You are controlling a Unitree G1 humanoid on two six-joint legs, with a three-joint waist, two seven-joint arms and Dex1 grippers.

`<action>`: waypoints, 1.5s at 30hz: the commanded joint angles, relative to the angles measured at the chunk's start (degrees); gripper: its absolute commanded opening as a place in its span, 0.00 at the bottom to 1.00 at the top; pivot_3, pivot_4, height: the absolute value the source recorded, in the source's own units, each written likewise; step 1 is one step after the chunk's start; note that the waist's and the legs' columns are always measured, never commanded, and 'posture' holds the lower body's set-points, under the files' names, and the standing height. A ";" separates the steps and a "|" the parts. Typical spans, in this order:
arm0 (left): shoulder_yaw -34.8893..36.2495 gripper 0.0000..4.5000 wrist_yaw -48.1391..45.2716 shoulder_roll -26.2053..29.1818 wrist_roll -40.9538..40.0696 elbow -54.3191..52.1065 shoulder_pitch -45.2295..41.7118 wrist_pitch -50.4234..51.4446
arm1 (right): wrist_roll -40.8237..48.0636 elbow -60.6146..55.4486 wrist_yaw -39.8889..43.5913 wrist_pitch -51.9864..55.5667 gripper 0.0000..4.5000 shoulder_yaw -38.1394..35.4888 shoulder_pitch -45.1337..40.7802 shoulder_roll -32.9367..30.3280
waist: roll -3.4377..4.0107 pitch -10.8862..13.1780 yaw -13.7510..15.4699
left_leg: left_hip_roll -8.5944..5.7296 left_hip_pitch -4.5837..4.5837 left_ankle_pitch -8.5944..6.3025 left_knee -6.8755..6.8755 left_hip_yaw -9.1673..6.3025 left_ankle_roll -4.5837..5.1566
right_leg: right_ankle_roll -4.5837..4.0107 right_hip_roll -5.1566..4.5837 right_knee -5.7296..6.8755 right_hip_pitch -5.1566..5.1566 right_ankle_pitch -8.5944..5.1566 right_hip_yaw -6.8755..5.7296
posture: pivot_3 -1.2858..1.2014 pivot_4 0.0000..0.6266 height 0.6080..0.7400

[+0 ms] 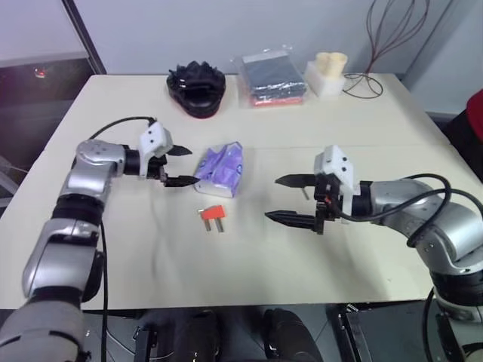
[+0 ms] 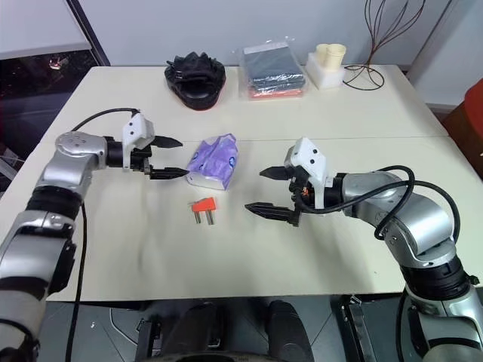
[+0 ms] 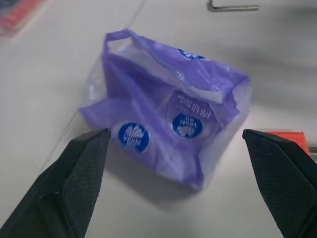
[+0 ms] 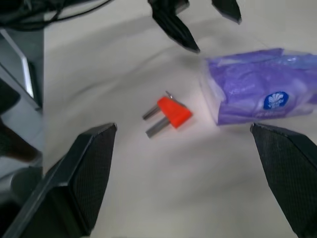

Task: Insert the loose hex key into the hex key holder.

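While nothing is yet held, left pincer: fingers spread wide, empty, just short of the purple tissue packet.
Right pincer: spread wide, empty, above the counter.
Hex key holder: on the counter between the two pincers, apart from both.
Loose hex key: flat on the counter, beyond the packet from the left pincer.
Risk, packet: it lies between the left pincer and the key, so a straight reach would likely shove it.
Risk, key: thin and flat, so the fingers may slide over it or flick it away.
Risk, holder: small and unheld, so it would probably skid under insertion.

Orange-red holder on table, between open grippers.
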 commanded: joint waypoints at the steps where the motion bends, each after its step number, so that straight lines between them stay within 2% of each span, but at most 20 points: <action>1: -0.21 0.99 -2.32 -1.88 2.59 6.65 -4.28 -4.69 | -0.27 -3.64 -2.89 -0.69 1.00 -1.15 1.65 1.09 | -0.02 0.01 0.06 | 0.00 -0.03 0.00 0.01 -0.01 0.00 | 0.01 0.01 0.01 -0.01 0.00 -0.01 | 0.52 0.24 1.00; 12: -2.03 0.99 -0.79 -6.98 10.78 16.44 -6.09 -11.17 | 0.25 -3.86 -8.19 -1.18 1.00 -4.05 3.93 2.75 | -0.02 0.01 0.13 | -0.01 -0.11 0.00 0.16 -0.02 0.03 | 0.14 0.06 0.03 -0.02 0.07 -0.04 | 0.52 0.24 1.00; 15: -1.42 0.81 0.38 -8.40 11.41 17.91 -6.48 -10.90 | 0.26 -3.71 -8.65 -1.22 1.00 -4.23 3.86 2.97 | -0.02 0.01 0.22 | -0.01 -0.11 0.00 0.17 -0.03 0.04 | 0.15 0.06 0.04 0.00 0.08 -0.05 | 0.52 0.24 1.00; 16: -1.17 0.72 0.71 -8.67 11.52 18.22 -6.65 -10.88 | 0.25 -3.73 -8.74 -1.17 1.00 -4.27 3.90 2.90 | -0.02 0.01 0.23 | -0.01 -0.11 -0.01 0.20 -0.04 0.04 | 0.15 0.06 0.04 0.01 0.08 -0.06 | 0.52 0.24 1.00; 22: -0.29 0.03 1.13 -9.10 11.82 18.85 -6.88 -11.30 | 0.05 -3.67 -9.08 -1.23 1.00 -4.79 4.61 2.48 | -0.02 0.01 0.18 | 0.01 -0.21 -0.13 0.55 -0.08 0.26 | 0.17 0.09 0.10 0.05 0.09 -0.08 | 0.52 0.24 1.00; 29: 2.28 0.01 5.99 -8.75 10.80 18.15 -7.62 -12.33 | -1.02 -2.60 -9.73 -2.49 1.00 -4.65 5.18 2.94 | -0.02 0.01 0.20 | 0.01 -0.28 -0.18 0.89 -0.08 0.35 | 0.35 0.09 0.15 0.10 0.19 -0.08 | 0.52 0.24 1.00; 33: 4.42 0.01 13.21 -6.20 10.79 16.97 -8.25 -13.09 | -4.34 -1.49 -11.74 -5.97 1.00 -3.87 4.35 4.46 | -0.02 0.01 0.12 | 0.01 -0.31 -0.18 0.90 -0.08 0.35 | 0.37 0.09 0.15 0.09 0.20 -0.07 | 0.52 0.24 1.00; 37: 5.28 0.01 24.53 -1.36 12.59 14.99 -7.62 -9.08 | -5.40 0.22 -14.35 -10.16 1.00 -4.78 1.13 9.49 | -0.02 0.01 -0.43 | 0.03 -0.30 -0.18 0.88 -0.08 0.35 | 0.38 0.12 0.20 0.04 0.20 -0.05 | 0.52 0.24 1.00; 41: 7.49 0.01 26.87 4.35 11.08 6.73 -2.40 -0.06 | -5.24 0.39 -13.01 -11.57 1.00 -3.74 0.51 10.95 | 0.00 0.00 -0.74 | 0.02 -0.31 -0.19 0.85 -0.08 0.35 | 0.38 0.12 0.30 0.00 0.20 -0.05 | 0.52 0.24 1.00; 43: 9.27 0.01 26.55 7.63 9.86 -1.87 3.96 4.97 | -5.26 1.17 -11.95 -12.08 1.00 -2.87 0.40 11.28 | 0.01 0.00 -1.20 | 0.01 -0.31 -0.19 0.84 -0.08 0.35 | 0.38 0.07 0.41 0.01 0.20 -0.05 | 0.52 0.24 1.00; 45: 12.42 0.01 30.10 10.93 9.44 -11.46 11.93 11.05 | -5.86 2.88 -10.71 -13.04 1.00 -1.76 0.00 11.73 | 0.01 0.00 -1.37 | 0.00 -0.30 -0.20 0.85 -0.05 0.37 | 0.38 0.02 0.43 0.01 0.20 -0.03 | 0.52 0.24 1.00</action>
